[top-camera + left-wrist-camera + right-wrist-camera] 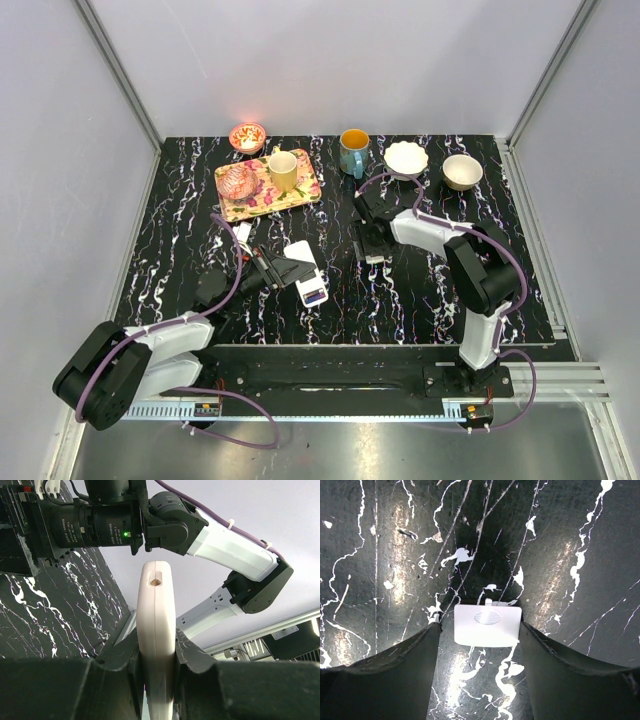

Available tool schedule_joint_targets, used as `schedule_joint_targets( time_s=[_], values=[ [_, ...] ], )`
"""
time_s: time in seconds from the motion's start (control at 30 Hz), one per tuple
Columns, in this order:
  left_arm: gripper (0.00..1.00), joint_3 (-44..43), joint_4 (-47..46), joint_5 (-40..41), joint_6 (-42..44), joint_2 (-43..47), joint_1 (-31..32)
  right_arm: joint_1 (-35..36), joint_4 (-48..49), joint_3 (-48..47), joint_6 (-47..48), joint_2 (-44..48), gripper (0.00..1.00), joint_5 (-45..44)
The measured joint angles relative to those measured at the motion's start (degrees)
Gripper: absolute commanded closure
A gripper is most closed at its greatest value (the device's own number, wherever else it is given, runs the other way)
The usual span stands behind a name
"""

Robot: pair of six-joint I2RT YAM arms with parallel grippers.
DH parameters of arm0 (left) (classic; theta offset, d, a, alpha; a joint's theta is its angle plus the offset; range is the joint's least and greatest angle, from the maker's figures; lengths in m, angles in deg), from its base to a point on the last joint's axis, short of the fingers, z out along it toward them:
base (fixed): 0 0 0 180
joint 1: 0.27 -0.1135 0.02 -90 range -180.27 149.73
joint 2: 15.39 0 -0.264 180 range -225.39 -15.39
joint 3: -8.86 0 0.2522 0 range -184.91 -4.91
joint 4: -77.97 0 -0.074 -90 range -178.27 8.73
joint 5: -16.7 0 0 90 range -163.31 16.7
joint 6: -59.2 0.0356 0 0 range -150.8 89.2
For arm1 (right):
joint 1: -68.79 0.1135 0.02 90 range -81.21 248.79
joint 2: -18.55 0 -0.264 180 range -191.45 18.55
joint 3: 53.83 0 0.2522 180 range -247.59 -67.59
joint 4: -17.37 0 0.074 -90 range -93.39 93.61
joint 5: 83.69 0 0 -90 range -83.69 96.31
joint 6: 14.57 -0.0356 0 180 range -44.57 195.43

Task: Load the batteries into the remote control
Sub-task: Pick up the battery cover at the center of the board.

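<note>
White-and-black arms (172, 343) trail purple cables (237, 266).

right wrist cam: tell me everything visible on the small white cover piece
The cover piece is a small thin white plate, plastic-looking, rectangular with rounded corners. A ribbed oval grip sits near its far edge, where a small tab sticks out. It lies flat on the black marbled table between the open fingers of the right gripper: one clear of it, the other at its edge, contact unclear.

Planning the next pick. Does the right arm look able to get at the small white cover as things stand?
Likely yes: the right gripper hangs over the white cover, jaws open either side, with nothing in between.
</note>
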Motion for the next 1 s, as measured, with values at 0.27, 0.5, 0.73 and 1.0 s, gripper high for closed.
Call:
schedule_joint_targets(
  time_s=[0.27,0.5,0.73,1.0],
  values=[
    [1.0,0.8,0.0,0.0,0.0,0.0,0.0,0.1,0.3,0.2,-1.1,0.0,0.3,-0.1],
    [1.0,1.0,0.0,0.0,0.0,0.0,0.0,0.1,1.8,1.6,-1.2,0.8,0.31,-0.1],
    [1.0,1.0,-0.2,0.0,0.0,0.0,0.0,0.1,2.3,2.1,-1.5,1.1,0.45,-0.2],
    [1.0,1.0,-0.4,0.0,-0.1,0.0,0.0,0.2,2.4,2.3,-2.3,1.4,0.3,-0.3]
  ],
)
